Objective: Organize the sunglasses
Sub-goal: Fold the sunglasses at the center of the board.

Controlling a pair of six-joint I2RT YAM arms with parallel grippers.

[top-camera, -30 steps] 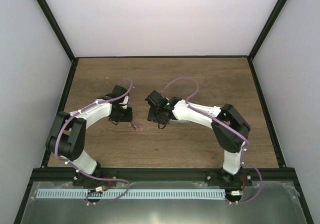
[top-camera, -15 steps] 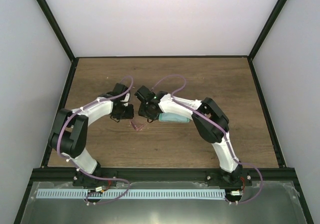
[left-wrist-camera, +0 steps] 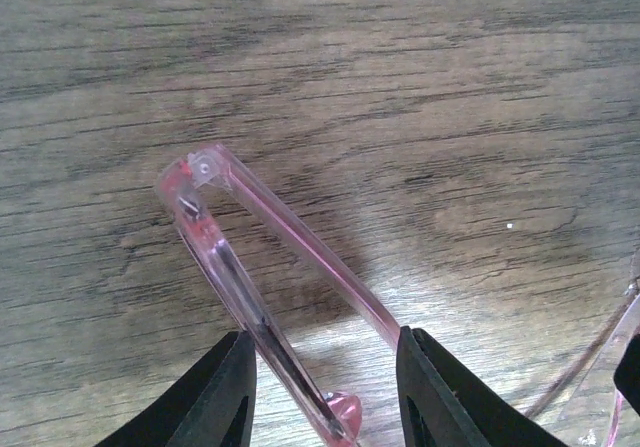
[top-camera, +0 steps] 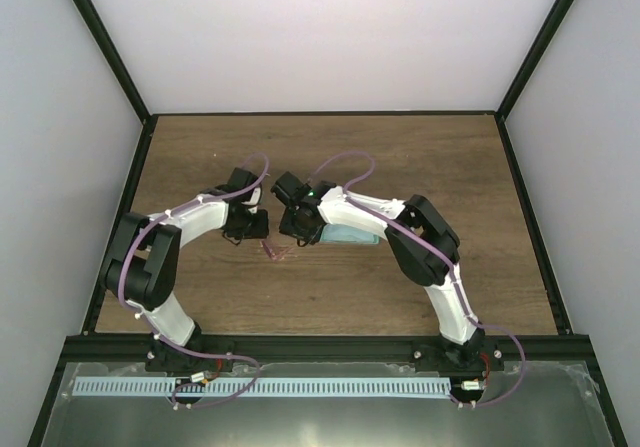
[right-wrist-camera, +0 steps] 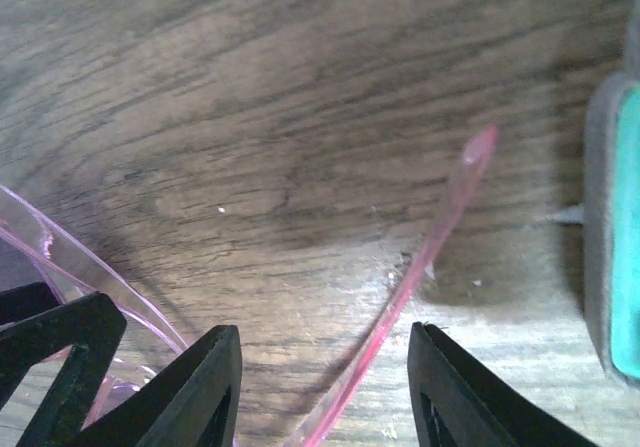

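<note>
Far worktop [top-camera: 330,142]: bare, open to either arm.
Near right: bare, open.
Centre: left gripper [top-camera: 255,233], right gripper [top-camera: 298,232] and sunglasses [top-camera: 275,252] crowd together.
Right of centre: teal case [top-camera: 352,235] lies under the right arm.

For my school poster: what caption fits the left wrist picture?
Left gripper is open above the pink sunglasses, over the wooden table.

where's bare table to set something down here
Bare wood on the brown wooden table: far strip, right side, middle of the near edge. Crowded centre: left gripper and right gripper at the pink-tinted thin-framed sunglasses, teal case beside.
</note>
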